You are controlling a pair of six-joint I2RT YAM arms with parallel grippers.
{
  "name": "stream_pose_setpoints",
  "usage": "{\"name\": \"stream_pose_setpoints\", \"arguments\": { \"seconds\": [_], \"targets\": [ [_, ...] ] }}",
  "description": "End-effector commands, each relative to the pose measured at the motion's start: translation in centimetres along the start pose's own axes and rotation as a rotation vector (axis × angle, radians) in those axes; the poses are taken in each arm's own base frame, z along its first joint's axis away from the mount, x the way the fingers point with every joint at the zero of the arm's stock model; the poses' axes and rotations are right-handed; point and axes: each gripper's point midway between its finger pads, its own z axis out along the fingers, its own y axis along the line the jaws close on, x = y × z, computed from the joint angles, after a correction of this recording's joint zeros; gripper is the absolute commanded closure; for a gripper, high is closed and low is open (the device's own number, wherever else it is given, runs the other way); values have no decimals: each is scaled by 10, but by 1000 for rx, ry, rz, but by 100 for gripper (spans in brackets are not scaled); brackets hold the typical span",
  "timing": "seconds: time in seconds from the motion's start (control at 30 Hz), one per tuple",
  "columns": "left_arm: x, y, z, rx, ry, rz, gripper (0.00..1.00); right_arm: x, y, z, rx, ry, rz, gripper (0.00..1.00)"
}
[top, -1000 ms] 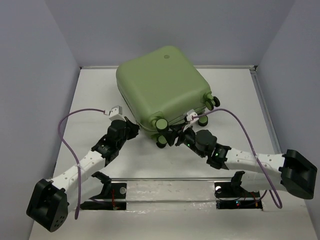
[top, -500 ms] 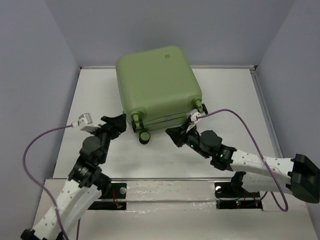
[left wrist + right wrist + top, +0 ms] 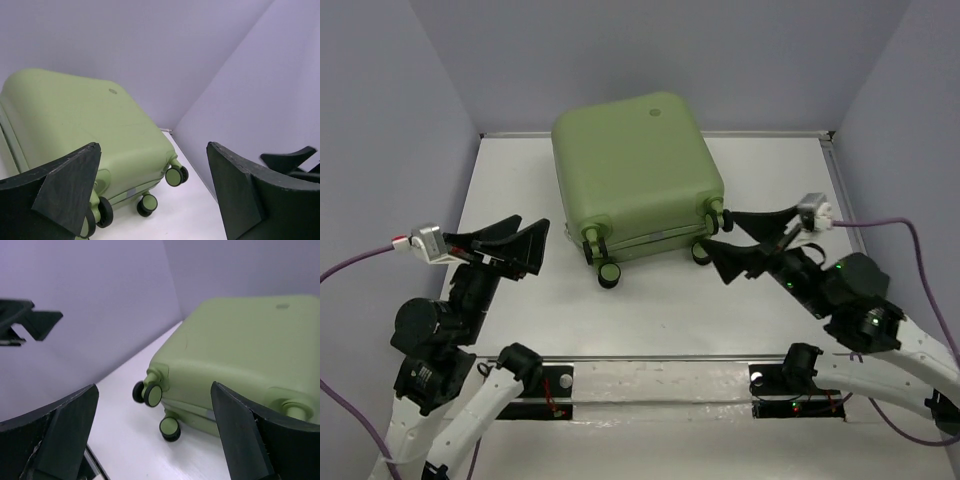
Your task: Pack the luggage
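Spreading the left claw (image 3: pixel 531 222) fully, clutching nothing, touching nothing. Hovering it above the tabletop (image 3: pixel 770 180), left of the luggage (image 3: pixel 635 170) and apart from it. Spreading the right claw (image 3: pixel 719 229) just as wide, likewise released and empty. Drawing its tips up and away from the wheels (image 3: pixel 702 254) on the right, not touching them.

Finding the luggage lying shut toward the back of the tabletop, broad side up, wheeled end facing the arms, between the two claws.

Getting from the top view alone the whole layout: both arms, both claws flanking the wheeled end.

Looking, in the left wrist view, between its own fingers (image 3: pixel 65 185) along the green shell. Catching the round logo (image 3: pixel 113 91) and three wheels there, plus the right claw's dark tips at the right edge.

Looking, in the right wrist view, at the opposite wheeled corner. Showing nothing caught between its fingers (image 3: pixel 65 430), and catching the left claw (image 3: pixel 30 320) at upper left against the wall.
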Motion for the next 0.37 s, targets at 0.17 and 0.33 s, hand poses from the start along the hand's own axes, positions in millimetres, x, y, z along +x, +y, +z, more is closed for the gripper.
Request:
{"name": "stream_pose_setpoints", "arguments": {
  "seconds": [0.17,0.33],
  "targets": [
    [-10,-9,-13,67,-18,130,1,-52,-54,-64,227,-141,-22,0],
    [5,13,-7,-16,11,145,1,-33,-58,-47,271,-83,-49,0]
  ]
}}
